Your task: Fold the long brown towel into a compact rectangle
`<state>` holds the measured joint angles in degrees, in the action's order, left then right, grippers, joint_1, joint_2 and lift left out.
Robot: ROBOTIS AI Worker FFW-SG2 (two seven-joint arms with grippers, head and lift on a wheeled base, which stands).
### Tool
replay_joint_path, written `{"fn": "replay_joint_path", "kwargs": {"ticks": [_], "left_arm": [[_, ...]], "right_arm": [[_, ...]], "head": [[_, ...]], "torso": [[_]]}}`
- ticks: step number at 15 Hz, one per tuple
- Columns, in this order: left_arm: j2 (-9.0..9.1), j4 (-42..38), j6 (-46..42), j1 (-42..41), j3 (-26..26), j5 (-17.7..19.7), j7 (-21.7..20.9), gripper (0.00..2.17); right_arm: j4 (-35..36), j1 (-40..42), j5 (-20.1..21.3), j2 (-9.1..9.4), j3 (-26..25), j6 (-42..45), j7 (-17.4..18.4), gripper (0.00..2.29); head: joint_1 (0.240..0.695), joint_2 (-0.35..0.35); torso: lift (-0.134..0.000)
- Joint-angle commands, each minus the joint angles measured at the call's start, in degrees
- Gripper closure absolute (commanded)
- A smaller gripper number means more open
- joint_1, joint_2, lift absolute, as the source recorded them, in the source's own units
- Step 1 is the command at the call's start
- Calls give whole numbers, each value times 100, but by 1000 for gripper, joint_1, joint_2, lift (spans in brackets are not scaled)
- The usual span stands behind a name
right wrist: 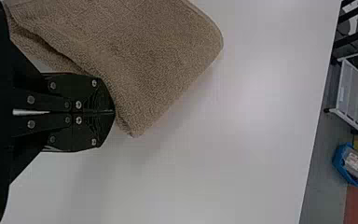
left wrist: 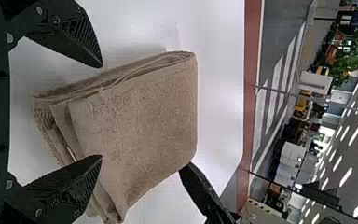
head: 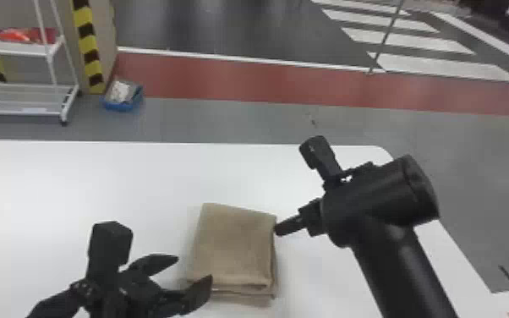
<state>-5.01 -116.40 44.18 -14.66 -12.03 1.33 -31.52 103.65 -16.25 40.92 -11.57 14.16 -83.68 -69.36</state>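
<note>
Towel [head: 234, 245] against closed right tool [head: 278, 230], near spread left tool [head: 195, 267]

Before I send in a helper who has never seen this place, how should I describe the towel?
Start at the white table and look between the robot's left gripper and right gripper. There lies the brown towel, folded into a thick, layered, nearly rectangular pad. Its tan, textured cloth sets it apart from the hard black grippers on either side.
</note>
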Motion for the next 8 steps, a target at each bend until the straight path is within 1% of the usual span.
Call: {"fn": "replay_joint_path", "kwargs": {"ticks": [1, 2, 4, 6, 8], "left_arm": [[-9, -129, 8, -72, 157, 96, -12, 225], [0, -252, 8, -107, 245, 105, -21, 225], [0, -314, 8, -142, 394, 210, -38, 225], [0, -340, -10, -177, 491, 263, -47, 225], [-9, -393, -10, -213, 561, 298, -47, 225]], "right_arm": [[-135, -63, -76, 129, 16, 180, 204, 1868], [-161, -63, -84, 182, 25, 198, 265, 1868], [-205, -63, -155, 252, 43, 532, 476, 1868], [-223, -28, -401, 322, 43, 883, 722, 1868], [-152, 69, -445, 340, 43, 936, 713, 1868]], "head": [[695, -215], [695, -210], [695, -193], [695, -164], [695, -144]], "torso": [[-124], [-124], [-124], [-124], [-124]]}}
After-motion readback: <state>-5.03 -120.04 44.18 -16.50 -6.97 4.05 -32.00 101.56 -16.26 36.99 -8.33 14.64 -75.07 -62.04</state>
